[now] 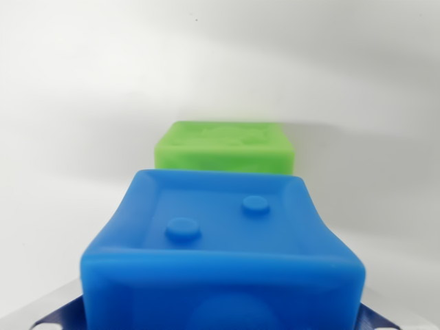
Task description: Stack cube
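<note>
A blue cube [221, 258] is seen close up, a green cube [225, 146] behind it; the pincer's state cannot be told.

Glossy blue plastic cube [221, 258]: close under the wrist camera, filling the lower frame, upper face recessed with two round studs. Matte green plastic cube [225, 146]: directly beyond it, farther off, upright, top face embossed, lower part hidden.
</note>
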`<state>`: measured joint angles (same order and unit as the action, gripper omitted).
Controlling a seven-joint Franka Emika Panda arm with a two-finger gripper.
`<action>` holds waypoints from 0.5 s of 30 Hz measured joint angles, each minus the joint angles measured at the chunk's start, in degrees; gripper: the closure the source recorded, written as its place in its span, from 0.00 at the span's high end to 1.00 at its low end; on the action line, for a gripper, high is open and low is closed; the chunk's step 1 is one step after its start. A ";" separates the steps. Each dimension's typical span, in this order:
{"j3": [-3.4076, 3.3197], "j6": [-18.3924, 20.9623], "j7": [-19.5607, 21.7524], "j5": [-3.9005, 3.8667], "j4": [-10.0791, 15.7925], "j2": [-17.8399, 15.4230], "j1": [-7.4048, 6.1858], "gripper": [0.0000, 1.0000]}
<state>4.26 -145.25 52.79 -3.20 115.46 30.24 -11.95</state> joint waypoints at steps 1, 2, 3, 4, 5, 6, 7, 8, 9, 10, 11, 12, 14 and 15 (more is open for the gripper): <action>-0.02 -0.08 0.00 0.00 -0.01 0.10 -0.02 0.00; -0.07 -0.25 0.00 0.00 -0.04 0.30 -0.07 0.00; -0.11 -0.42 0.00 0.00 -0.06 0.48 -0.10 0.00; -0.14 -0.60 0.00 0.00 -0.09 0.66 -0.12 0.00; -0.18 -0.78 0.00 0.00 -0.11 0.83 -0.15 0.00; -0.22 -0.93 0.00 0.00 -0.13 1.00 -0.17 0.00; -0.25 -1.06 0.00 0.00 -0.15 1.16 -0.20 0.00; -0.28 -1.18 0.00 0.00 -0.17 1.31 -0.22 0.00; -0.29 -1.24 0.00 0.00 -0.18 1.38 -0.24 0.00; -0.32 -1.35 0.00 0.00 -0.19 1.51 -0.27 0.00; -0.35 -1.44 0.00 0.00 -0.22 1.62 -0.30 0.00; -0.38 -1.53 0.00 0.00 -0.24 1.73 -0.33 0.00; -0.41 -1.69 0.00 0.00 -0.28 1.91 -0.37 0.00; -0.42 -1.72 0.00 0.00 -0.29 1.95 -0.37 0.00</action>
<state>3.84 -146.98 52.79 -3.20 115.17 32.19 -12.33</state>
